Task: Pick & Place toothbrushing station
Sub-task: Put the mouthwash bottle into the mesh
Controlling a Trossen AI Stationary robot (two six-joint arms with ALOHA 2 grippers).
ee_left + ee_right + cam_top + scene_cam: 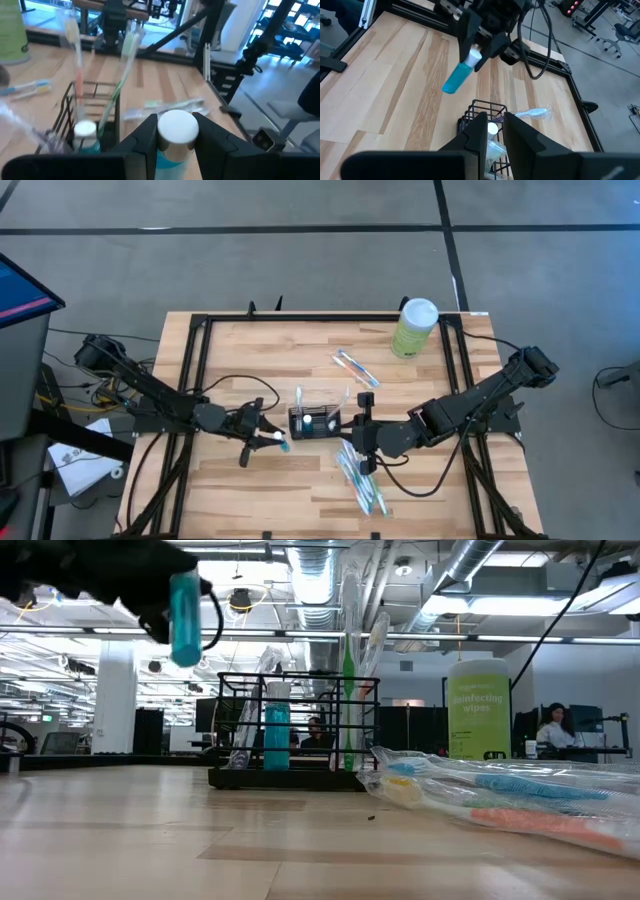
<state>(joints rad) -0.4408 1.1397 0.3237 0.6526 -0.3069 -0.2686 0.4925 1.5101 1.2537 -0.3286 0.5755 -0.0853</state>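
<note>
The toothbrushing station (313,422) is a low black wire-mesh holder standing mid-table, also seen in the low view (295,730). Toothbrushes and a white-capped blue tube (85,131) stand upright in it. My left gripper (270,436) hovers just left of the holder, shut on a second blue tube (457,77) with a white cap. My right gripper (360,430) is at the holder's right end, its fingers nearly together over the wire rim (490,107). My left gripper pinches the blue tube between its two fingers just below the white cap (177,129). The fingers come about level from the table's left. The tube hangs below them, its blue end (185,640) slanting down, clear of the table. My right gripper hovers well above the holder's right end (492,117), slanting down from the table's right. The holder stands on the table; the fingers don't touch it.
Several packaged toothbrushes (362,480) lie near the front, right of the middle, and a packet (355,368) lies behind the holder. A pale-green wipes canister (414,327) stands at the far right. Black frame rails (195,370) run along the table's sides. People sit in the room beyond.
</note>
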